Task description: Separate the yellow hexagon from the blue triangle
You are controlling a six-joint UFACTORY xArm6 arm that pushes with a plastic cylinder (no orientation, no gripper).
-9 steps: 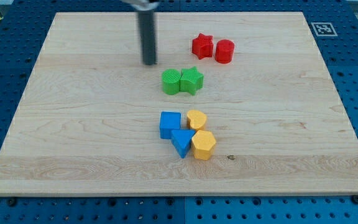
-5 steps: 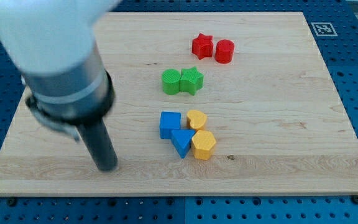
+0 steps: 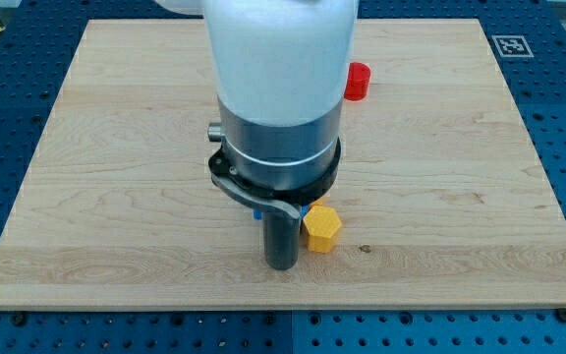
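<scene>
The yellow hexagon (image 3: 321,228) lies on the wooden board (image 3: 460,197), below the middle. My tip (image 3: 282,265) rests on the board just left of the hexagon and slightly below it, about touching its left side. The arm's big white and grey body (image 3: 278,88) hides the blue triangle, which sat just left of the hexagon. Only a sliver of blue (image 3: 256,211) shows under the arm's collar.
A red cylinder (image 3: 358,81) shows partly at the view's top, right of the arm. The red star, both green blocks, the blue square and the yellow heart are hidden behind the arm. A marker tag (image 3: 511,45) sits at the board's top right corner.
My tip has swept from the board's top, down the left side, then right to the spot beside the yellow hexagon. The arm now covers most blocks. The hexagon has not visibly moved.
</scene>
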